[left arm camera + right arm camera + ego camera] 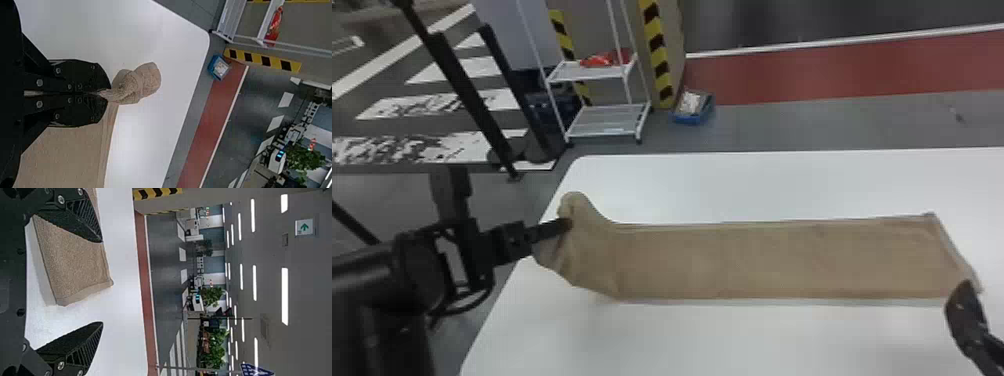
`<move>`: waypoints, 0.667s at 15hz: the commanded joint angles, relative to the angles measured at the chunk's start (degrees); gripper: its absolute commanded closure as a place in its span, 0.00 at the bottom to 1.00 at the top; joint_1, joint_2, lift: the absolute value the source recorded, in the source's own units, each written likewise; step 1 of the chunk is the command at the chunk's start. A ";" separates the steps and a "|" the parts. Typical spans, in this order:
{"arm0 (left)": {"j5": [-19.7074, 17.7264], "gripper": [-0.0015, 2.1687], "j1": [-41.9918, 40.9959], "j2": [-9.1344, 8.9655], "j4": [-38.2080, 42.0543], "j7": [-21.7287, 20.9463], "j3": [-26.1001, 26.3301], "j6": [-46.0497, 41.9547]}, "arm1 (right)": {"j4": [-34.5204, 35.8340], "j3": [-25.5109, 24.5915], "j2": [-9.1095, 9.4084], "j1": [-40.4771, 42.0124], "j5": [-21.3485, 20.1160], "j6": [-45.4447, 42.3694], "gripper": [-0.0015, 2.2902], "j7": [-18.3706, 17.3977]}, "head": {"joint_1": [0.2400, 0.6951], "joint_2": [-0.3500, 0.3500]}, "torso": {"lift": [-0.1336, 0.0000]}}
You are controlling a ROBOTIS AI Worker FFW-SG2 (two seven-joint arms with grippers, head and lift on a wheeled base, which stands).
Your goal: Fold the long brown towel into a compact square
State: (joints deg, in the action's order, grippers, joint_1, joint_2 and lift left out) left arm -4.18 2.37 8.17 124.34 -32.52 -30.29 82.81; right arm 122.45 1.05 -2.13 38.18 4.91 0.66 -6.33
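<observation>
The long brown towel (762, 260) lies as a flat strip across the white table, its left end raised and bunched. At that left end my left gripper (567, 226) is shut on the cloth. In the left wrist view the left gripper (105, 93) pinches the towel, and a crumpled tuft of towel (147, 80) sticks out past its fingertips. By the near right corner of the strip is my right gripper (966, 292). The right wrist view has the right gripper (102, 282) wide open, with the towel's right end (74, 262) beyond its fingers and nothing held.
The white table (732, 340) has bare surface in front of and behind the towel. Past its far left corner stand a white shelf rack (604, 120) and a blue bin (693, 107) on the floor.
</observation>
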 commanded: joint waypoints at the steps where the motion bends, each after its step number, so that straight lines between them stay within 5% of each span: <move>1: 1.28 0.99 0.70 -3.69 10.13 4.39 11.92 6.10 | 0.07 -0.34 0.20 -0.03 0.10 0.00 0.06 0.00 | 1.00 0.77 | 0.09; 3: 4.54 0.99 4.75 -8.32 11.62 8.44 23.17 7.22 | 0.42 -1.05 0.02 0.49 0.27 0.18 0.06 0.00 | 1.00 0.66 | 0.09; 5: 12.62 0.99 7.91 -8.32 8.90 11.42 34.95 7.22 | 0.60 -1.57 -0.50 0.58 1.07 0.18 0.06 -0.09 | 1.00 0.45 | 0.09; 6: 14.29 0.99 8.00 -8.32 8.64 12.74 38.38 7.22 | 0.34 -1.66 -1.03 -0.03 1.86 0.35 0.06 0.00 | 1.00 0.45 | 0.09; 10: 15.79 0.99 8.09 -8.32 0.99 22.50 50.59 2.58 | 0.07 -1.84 -2.44 -0.65 3.00 0.71 0.06 -0.09 | 1.00 0.29 | 0.09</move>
State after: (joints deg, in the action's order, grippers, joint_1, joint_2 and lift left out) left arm 11.51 10.43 0.18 128.36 -11.46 16.48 88.19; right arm 122.59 -0.64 -4.21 37.71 7.64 1.31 -6.40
